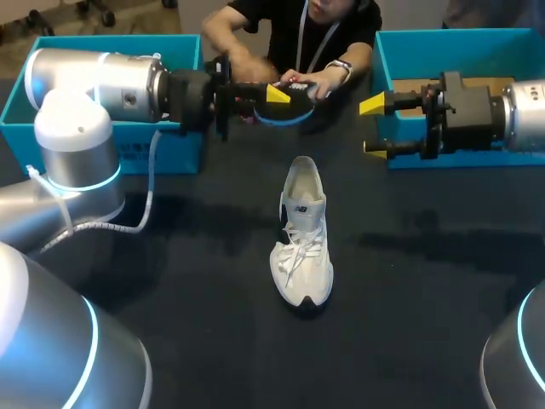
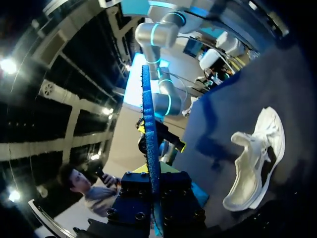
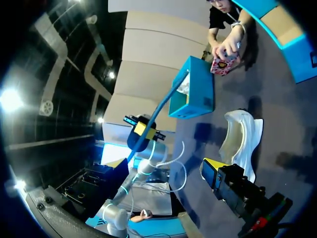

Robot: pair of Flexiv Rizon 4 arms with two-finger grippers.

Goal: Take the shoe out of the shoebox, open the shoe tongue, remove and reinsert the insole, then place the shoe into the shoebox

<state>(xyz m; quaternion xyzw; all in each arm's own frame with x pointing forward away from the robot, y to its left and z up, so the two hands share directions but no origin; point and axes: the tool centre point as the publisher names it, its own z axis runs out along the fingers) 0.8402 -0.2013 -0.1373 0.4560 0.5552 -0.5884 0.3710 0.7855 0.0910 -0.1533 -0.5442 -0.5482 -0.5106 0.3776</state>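
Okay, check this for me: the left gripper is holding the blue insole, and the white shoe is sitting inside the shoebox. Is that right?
Not quite. The left gripper does hold the blue insole, but the white shoe is not inside a box. The head view shows it sitting on the black table, between the left shoebox and the right shoebox.

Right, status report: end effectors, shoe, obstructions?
Left end effector shut on thin blue insole. Right end effector open. White lace-up shoe on black table. Person's hand at table's far edge.
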